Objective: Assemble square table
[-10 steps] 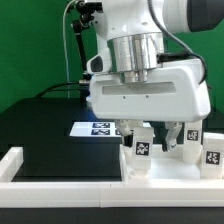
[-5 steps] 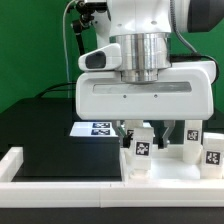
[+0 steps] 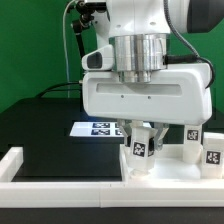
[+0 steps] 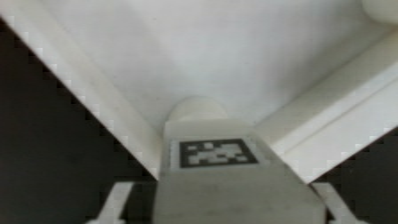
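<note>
Leg in hand: I see one short white leg (image 3: 138,146), tagged face toward the exterior camera, leaning a little, right under the gripper (image 3: 143,130). In the wrist view the same leg (image 4: 217,150) fills the middle, tag up, with a finger (image 4: 118,200) on either side.

Gripper: I judge the jaws partly closed around that leg; whether the pads already press it firmly I cannot tell from here.

Other legs: two more tagged legs (image 3: 190,140) stand toward the exterior view's right, across a clear gap from the first, one (image 3: 213,153) at the frame edge.

Panel: in the wrist view, the pale surface behind the leg looks like the square panel (image 4: 196,50) with its raised rim; I can't confirm more.

Surroundings: white border bars (image 3: 60,170) run along the front; the marker board (image 3: 98,128) lies flat on the black table (image 3: 40,125) behind.

How I'd do it well: keep the leg centred between the fingers, finish closing before turning, then screw it into the panel without lifting, so the neighbours aren't knocked.
</note>
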`<state>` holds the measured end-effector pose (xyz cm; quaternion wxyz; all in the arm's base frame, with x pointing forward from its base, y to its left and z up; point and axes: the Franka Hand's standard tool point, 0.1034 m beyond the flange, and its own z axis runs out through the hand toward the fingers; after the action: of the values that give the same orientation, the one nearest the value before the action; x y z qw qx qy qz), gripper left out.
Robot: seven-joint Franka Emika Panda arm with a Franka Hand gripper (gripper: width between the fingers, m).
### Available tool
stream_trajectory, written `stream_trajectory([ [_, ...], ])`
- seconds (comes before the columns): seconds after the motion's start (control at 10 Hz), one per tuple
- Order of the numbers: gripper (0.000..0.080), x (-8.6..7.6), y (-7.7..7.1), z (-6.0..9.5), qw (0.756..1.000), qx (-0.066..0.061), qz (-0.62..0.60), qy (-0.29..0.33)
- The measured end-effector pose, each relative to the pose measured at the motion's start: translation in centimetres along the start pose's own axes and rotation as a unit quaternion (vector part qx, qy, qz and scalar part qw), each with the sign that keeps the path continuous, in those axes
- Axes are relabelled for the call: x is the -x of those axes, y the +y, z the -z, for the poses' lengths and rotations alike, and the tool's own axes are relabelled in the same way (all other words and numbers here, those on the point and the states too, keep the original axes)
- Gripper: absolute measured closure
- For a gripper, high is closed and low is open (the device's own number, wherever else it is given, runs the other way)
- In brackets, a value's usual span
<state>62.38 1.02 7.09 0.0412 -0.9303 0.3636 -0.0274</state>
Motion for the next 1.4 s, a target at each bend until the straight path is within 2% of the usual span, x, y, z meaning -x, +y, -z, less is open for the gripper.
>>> stream_trajectory([
  [0.1,0.0511,0.0,0.0,0.0,0.998,0.000,-0.061,0.000],
  [0.2,0.0511,-0.1,0.0,0.0,0.985,-0.005,-0.171,0.002],
  [0.5,0.0510,-0.4,0.8,-0.1,0.923,-0.063,-0.380,-0.006],
  [0.6,0.0510,-0.4,0.9,-0.1,0.910,-0.067,-0.408,-0.012],
  [0.8,0.0504,-0.4,0.9,-0.1,0.918,-0.066,-0.390,-0.010],
  [0.9,0.0325,-0.4,0.8,-0.1,0.928,-0.063,-0.366,-0.007],
  [1.0,0.0192,-0.4,0.2,0.2,0.958,-0.052,-0.280,0.010],
  [1.1,0.0192,-0.5,-0.5,0.7,0.985,-0.038,-0.169,0.028],
  [1.2,0.0156,-0.4,-0.9,1.0,0.997,-0.030,-0.064,0.037],
  [1.4,0.0151,-0.6,-0.6,0.8,0.999,-0.027,-0.007,0.039],
])
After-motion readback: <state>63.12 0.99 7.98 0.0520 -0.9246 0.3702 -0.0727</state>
